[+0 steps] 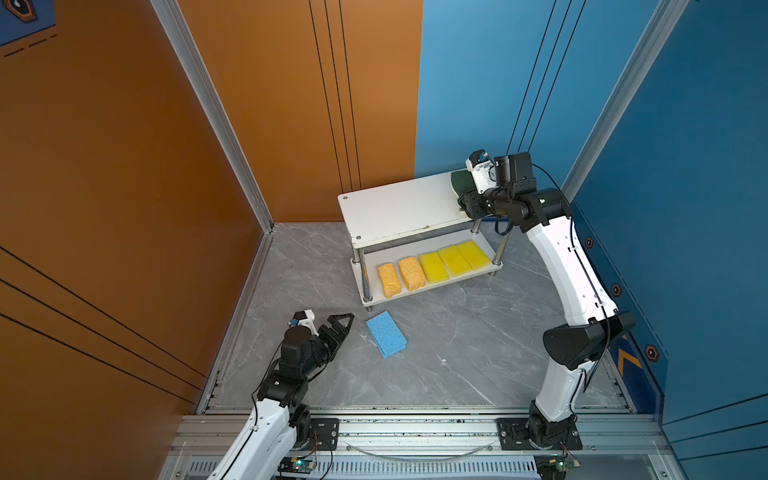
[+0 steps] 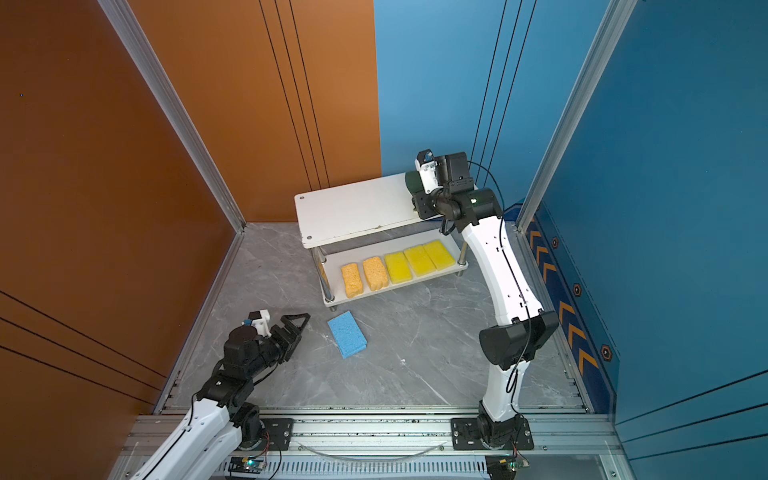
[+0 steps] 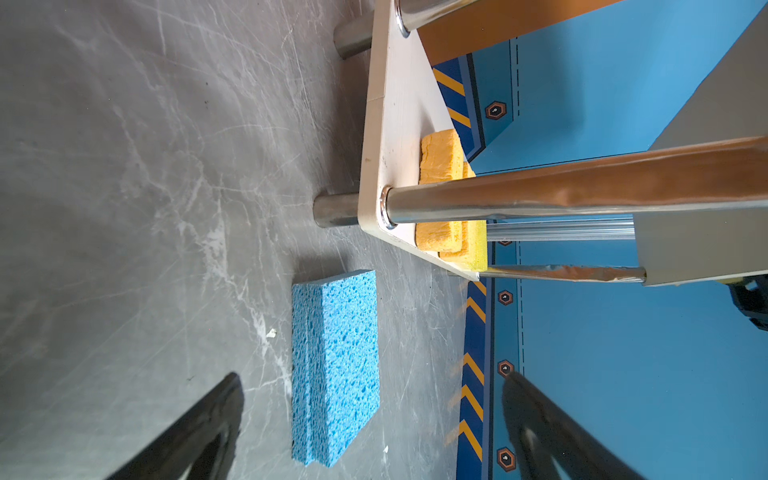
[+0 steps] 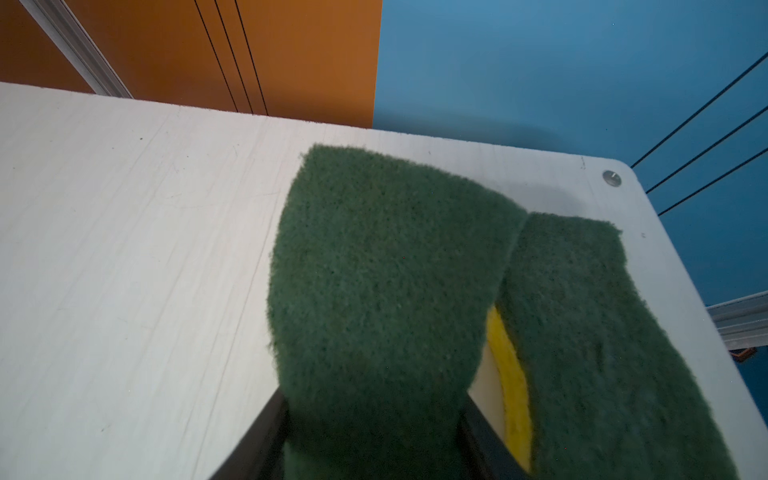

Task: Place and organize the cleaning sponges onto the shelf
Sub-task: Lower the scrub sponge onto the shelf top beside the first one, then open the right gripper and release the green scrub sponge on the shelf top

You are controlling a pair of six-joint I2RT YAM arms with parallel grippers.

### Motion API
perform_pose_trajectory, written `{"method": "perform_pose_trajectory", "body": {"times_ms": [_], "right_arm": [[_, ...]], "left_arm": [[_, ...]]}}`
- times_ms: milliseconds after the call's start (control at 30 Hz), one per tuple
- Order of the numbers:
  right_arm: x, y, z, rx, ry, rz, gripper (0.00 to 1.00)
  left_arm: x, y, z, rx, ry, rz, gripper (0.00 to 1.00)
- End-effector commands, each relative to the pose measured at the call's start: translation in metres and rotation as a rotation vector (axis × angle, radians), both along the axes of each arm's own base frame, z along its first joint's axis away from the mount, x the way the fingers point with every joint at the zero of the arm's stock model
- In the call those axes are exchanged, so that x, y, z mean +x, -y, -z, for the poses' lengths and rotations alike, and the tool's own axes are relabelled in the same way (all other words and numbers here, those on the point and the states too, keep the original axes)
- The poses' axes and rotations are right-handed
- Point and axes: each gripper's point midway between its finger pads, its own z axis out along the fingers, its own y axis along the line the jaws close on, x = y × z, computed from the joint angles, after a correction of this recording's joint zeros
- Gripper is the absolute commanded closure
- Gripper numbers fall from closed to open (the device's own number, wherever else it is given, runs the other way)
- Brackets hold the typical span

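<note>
R jaws grip green-top sponge [image 4: 382,270] at shelf [image 4: 124,208] (top board).

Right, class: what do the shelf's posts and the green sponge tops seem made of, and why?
Posts: likely chromed or polished metal, mirror-glossy, reflecting the orange wall. Green tops: apparently fibrous scouring pad, matte and fuzzy, with yellow foam showing beneath.

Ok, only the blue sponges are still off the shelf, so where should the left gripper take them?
Probably across the short width at mid-length of the blue sponges, coming down from above: they lie flat and stacked on the floor, both long sides free. The open left gripper is right beside them.
</note>
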Motion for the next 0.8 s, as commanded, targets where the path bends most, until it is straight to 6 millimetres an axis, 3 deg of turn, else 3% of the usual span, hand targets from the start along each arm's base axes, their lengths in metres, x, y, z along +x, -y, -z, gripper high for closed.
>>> {"method": "perform_pose_trajectory", "body": {"times_ms": [0, 767], "right_arm": [[0.005, -0.004, -0.002, -0.01, 0.017, -0.009, 0.5], [0.007, -0.006, 0.026, -0.099, -0.02, -0.076, 0.43]], "left_arm": [[-0.004, -0.002, 0.008, 0.007, -0.022, -0.001, 0.02], [-0.004, -0.004, 0.01, 0.006, -0.027, -0.006, 0.02]]}}
